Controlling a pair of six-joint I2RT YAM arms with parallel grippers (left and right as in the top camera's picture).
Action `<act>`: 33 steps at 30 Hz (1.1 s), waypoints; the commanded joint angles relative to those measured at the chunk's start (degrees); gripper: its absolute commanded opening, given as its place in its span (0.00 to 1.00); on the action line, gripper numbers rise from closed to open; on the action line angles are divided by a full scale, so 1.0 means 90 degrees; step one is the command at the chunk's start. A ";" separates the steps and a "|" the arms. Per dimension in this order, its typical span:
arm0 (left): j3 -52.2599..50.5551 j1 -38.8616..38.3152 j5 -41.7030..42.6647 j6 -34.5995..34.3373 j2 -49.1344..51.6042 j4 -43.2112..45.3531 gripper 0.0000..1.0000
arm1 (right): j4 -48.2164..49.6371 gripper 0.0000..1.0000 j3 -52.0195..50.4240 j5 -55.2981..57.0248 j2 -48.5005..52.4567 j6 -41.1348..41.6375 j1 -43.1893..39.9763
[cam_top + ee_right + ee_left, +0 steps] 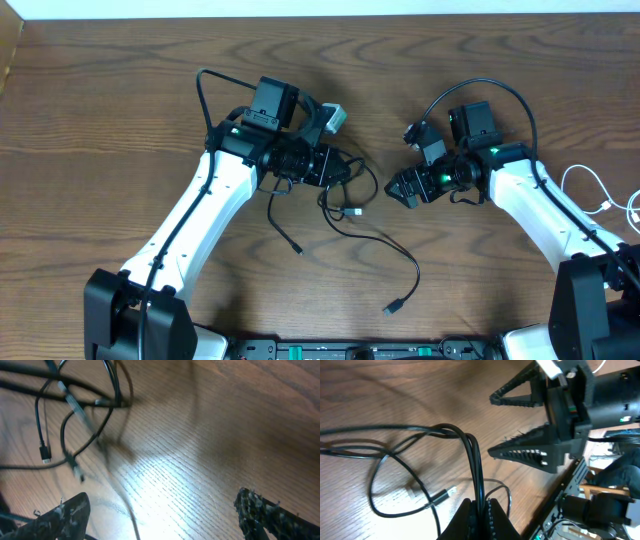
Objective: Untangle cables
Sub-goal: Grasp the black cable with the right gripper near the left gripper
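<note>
The black cable (372, 237) lies in loose loops at the table's middle, with one plug end (392, 308) near the front. My left gripper (343, 168) is shut on a doubled strand of it (479, 467), and a plug (451, 491) lies just below. My right gripper (401, 189) is open and empty, close to the right of the loops. In the right wrist view its fingers (162, 520) straddle bare wood, with the black cable (114, 391) ahead. The white cable (592, 188) lies apart at the far right edge.
The wooden table (120, 110) extends wide on the left and back. Both arms' thicker black wires arc above their wrists. The robot base frame runs along the front edge (350, 350). My right gripper shows open in the left wrist view (530, 422).
</note>
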 commanded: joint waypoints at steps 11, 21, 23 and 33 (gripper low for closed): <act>0.0141 0.0027 0.1727 -0.0002 0.0024 0.0027 0.07 | 0.0209 0.91 -0.0032 -0.0505 -0.0012 -0.0005 0.0058; 0.0141 0.0051 0.1824 -0.0002 0.0024 0.0172 0.07 | 0.0282 0.01 -0.0032 -0.0151 -0.0012 -0.0002 0.0056; 0.0141 0.0073 0.1076 -0.0005 0.0024 0.0073 0.07 | 0.0143 0.01 -0.0032 0.0403 -0.0012 0.0007 0.0053; 0.0141 0.0566 -0.2370 -0.0605 0.0024 -0.0770 0.07 | -0.0670 0.01 -0.0032 0.5119 -0.0012 0.3113 -0.0214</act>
